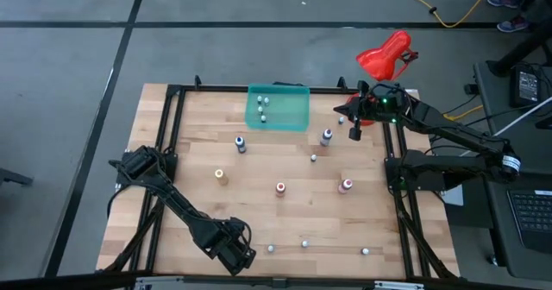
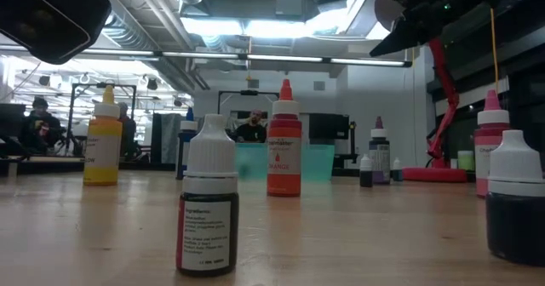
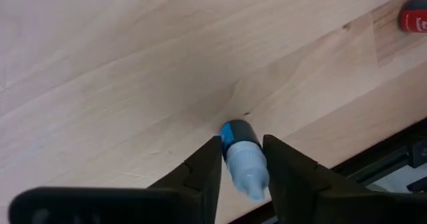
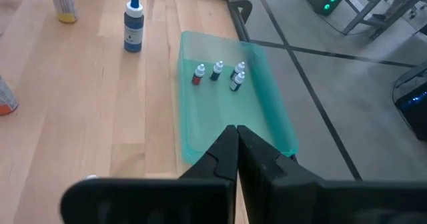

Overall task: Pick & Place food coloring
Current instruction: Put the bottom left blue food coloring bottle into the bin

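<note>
The food coloring is a scatter of little bottles on the wooden table [image 1: 190,204]. Taller ones stand upright: blue [image 1: 241,143], yellow [image 1: 221,177], orange-red [image 1: 280,187], pink [image 1: 347,185]. Several tiny ones stand in the green tray [image 1: 293,117] at the far edge. By the near edge my left gripper [image 1: 235,254] points down, its fingers around a tiny blue-bodied, pale-capped bottle [image 3: 241,159]. My right gripper [image 4: 235,141] hangs shut and empty above the table to the right of the tray. My left gripper comes from above, slanting down, with one finger [image 3: 208,163] on each side of the tiny bottle. The fingers meet its blue body [image 3: 233,136] just under the cap. The bottle stands upright with its base on the table.
More tiny bottles [image 1: 304,243] stand along the near edge, one [image 1: 313,158] mid-table, and a purple one [image 1: 326,136] beside the tray. A black frame [image 1: 172,135] rims the table. A red desk lamp [image 1: 385,55] sits at the far right corner.
</note>
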### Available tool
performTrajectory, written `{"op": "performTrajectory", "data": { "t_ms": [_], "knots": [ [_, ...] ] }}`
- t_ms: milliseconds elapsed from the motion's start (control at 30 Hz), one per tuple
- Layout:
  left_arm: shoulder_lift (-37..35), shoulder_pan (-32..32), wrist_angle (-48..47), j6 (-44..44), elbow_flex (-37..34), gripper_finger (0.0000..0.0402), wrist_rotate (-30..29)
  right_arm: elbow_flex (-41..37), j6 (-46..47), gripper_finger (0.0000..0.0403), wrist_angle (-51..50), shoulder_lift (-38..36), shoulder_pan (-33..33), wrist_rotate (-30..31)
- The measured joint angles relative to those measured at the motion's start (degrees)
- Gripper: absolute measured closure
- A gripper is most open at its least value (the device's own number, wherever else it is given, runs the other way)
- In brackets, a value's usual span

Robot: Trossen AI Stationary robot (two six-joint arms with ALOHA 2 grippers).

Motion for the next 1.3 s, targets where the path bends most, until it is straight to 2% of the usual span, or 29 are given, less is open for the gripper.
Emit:
{"op": "performTrajectory", "data": {
  "t_ms": [200, 433, 667, 867, 1133, 1300],
  "knots": [
    [0.0, 0.0, 0.0, 0.9, 0.0, 0.0316, 0.0, 0.0, 0.0, 0.0391, -0.1, 0.0, 0.0, 0.0],
    [-1.1, 0.1, -0.8, 1.3, 0.4, 0.0319, -0.6, 0.0, 0.0, 0.0391, -0.2, 0.0, 0.0, 0.0],
    [-6.9, 4.3, -7.2, 10.5, 5.7, 0.0321, -5.0, 0.0, 0.0, 0.0391, -0.2, 0.0, 0.0, 0.0],
    [-13.3, 12.6, -18.3, 26.9, 11.4, 0.0319, -7.9, 0.0, 0.0, 0.0391, -0.2, 0.0, 0.0, 0.0],
    [-19.9, 29.4, -30.5, 47.9, 16.0, 0.0320, -7.6, 0.0, -0.1, 0.0391, 0.5, 0.0, 0.0, 0.1],
    [-21.3, 43.3, -34.0, 58.1, 17.6, 0.0322, -1.8, 0.0, -0.2, 0.0391, 1.5, 0.0, 0.0, 0.1]
  ]
}}
